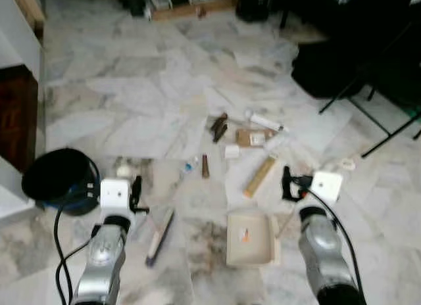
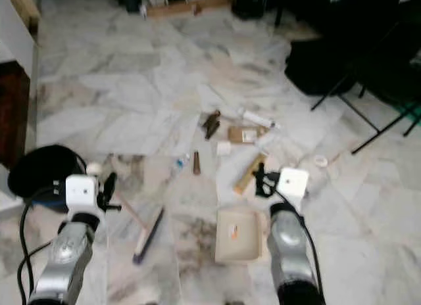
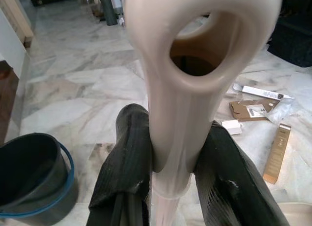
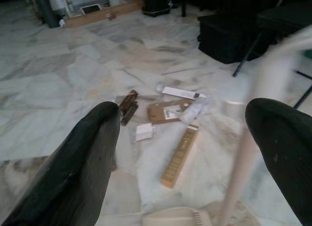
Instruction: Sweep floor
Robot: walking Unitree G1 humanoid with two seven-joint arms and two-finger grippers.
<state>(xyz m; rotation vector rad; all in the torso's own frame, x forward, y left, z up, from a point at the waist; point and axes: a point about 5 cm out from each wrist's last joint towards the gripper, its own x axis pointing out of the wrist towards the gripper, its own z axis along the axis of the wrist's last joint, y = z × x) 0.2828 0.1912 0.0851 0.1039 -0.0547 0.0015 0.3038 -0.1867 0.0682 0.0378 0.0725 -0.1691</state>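
Left end effector [image 3: 170,187]: your black fingers [image 3: 127,162] pinch the cream broom handle [image 3: 195,75] from both sides, just under its hanging hole.
Broom: you see its dark brush head [image 1: 160,236] lying on the marble floor [image 1: 145,101], just right of the left arm and beside the dustpan.
Right end effector [image 4: 185,153]: your fingers stand spread wide; a pale, blurred rod [image 4: 256,123] crosses between them, nearer one finger, and you cannot tell whether it touches.
Dustpan [image 1: 250,238]: cream, flat on the floor between your two arms, with a small orange scrap inside.
Litter: ahead of the dustpan you have a long tan box [image 1: 260,175], a flat cardboard piece [image 1: 251,137], a small white box [image 1: 231,151], a white tube [image 1: 264,121], two dark brown pieces [image 1: 218,125] and a small brown stick [image 1: 204,165].
Bucket [image 1: 58,180]: dark with a blue rim, on the floor to your left, near the white wall.
Far right: black furniture and folding legs [image 1: 368,114] stand over the floor.
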